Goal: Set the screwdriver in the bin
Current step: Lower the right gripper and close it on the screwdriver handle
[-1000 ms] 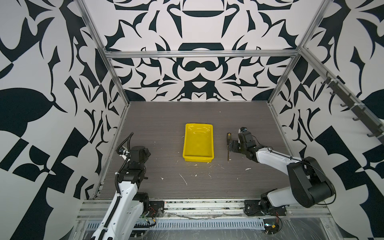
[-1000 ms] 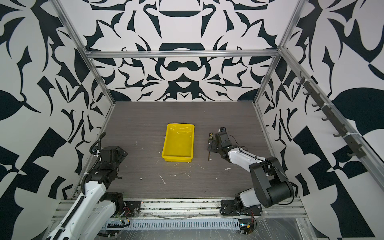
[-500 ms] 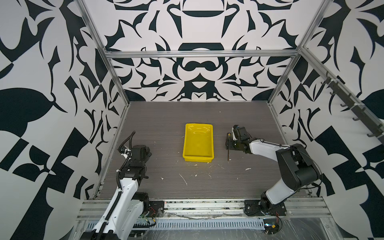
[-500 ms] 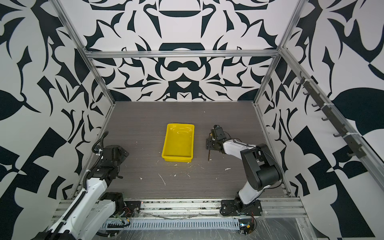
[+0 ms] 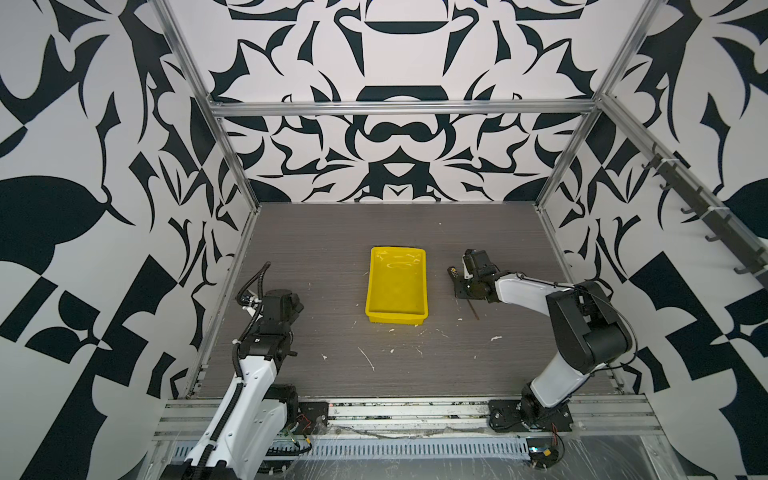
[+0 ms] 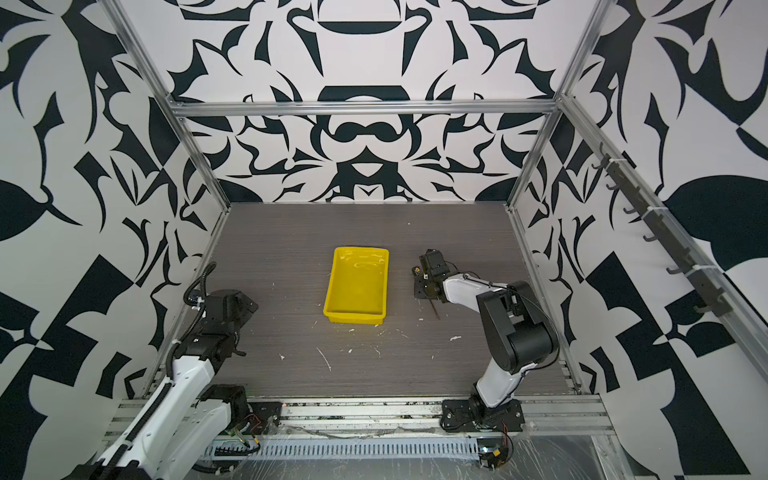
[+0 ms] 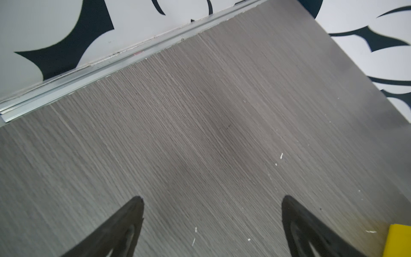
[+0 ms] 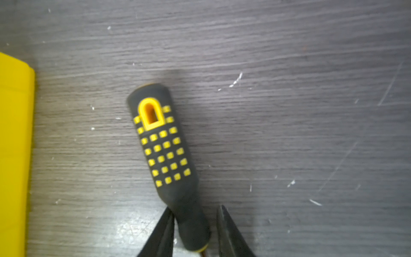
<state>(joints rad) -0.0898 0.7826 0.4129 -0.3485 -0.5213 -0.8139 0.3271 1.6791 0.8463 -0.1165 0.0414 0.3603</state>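
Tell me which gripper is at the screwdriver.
The right gripper: its fingers flank the screwdriver at the handle's narrow neck, right of the bin. The left gripper hangs open over bare table, nothing between its fingers.

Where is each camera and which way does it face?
Both top views: high at the front, looking down on table, bin, left arm and right arm.
Left wrist: on the left arm, facing the table; open left gripper and a bin corner show.
Right wrist: on the right arm, looking down on the screwdriver; right gripper straddles its handle.
Shared: both wrist views catch the bin.
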